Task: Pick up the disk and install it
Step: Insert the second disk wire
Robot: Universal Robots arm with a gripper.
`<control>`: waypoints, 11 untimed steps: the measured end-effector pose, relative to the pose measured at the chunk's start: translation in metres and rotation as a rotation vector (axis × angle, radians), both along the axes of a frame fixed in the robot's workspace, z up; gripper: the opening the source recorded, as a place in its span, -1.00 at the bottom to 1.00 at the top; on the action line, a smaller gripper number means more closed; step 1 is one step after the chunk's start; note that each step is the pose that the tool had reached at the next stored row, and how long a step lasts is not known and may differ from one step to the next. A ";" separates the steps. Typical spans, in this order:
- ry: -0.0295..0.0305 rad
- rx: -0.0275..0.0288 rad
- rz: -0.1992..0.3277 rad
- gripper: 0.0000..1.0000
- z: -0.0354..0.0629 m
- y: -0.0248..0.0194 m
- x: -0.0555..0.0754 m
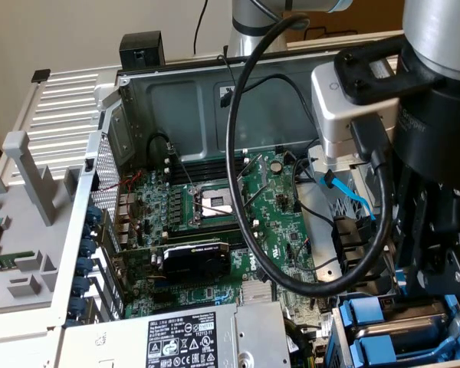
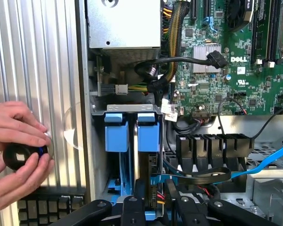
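The disk (image 2: 148,134), blue-framed, is seen upright in the computer's drive bay (image 2: 132,109), just below the gripper (image 2: 153,209). Whether the jaws are clenched cannot be told. Judged stiff, weighty, shock-sensitive; best held by the frame edges.

Open computer case (image 1: 130,100); motherboard (image 1: 215,222) inside; claw (image 1: 437,253) above blue carriers (image 1: 383,330) (exterior view's right).

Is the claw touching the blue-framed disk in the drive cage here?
Cannot tell. In the wrist view the claw sits right at a blue-framed disk in the cage, but the meeting point is hidden.
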State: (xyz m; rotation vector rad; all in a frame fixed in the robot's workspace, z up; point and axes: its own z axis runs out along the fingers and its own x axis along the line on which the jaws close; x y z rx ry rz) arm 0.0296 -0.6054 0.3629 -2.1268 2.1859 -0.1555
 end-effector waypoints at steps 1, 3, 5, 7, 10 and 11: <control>0.0000 0.0000 0.000 -0.38 0.0002 0.0000 0.000; 0.0001 -0.0010 0.000 -0.38 0.0013 0.0000 0.000; 0.0000 -0.0016 -0.001 -0.38 0.0024 0.0000 0.000; 0.0000 -0.0015 -0.001 -0.38 0.0027 0.0000 0.000; 0.0000 -0.0019 -0.001 -0.38 0.0029 0.0000 0.000; 0.0000 -0.0019 -0.001 -0.38 0.0029 0.0000 0.000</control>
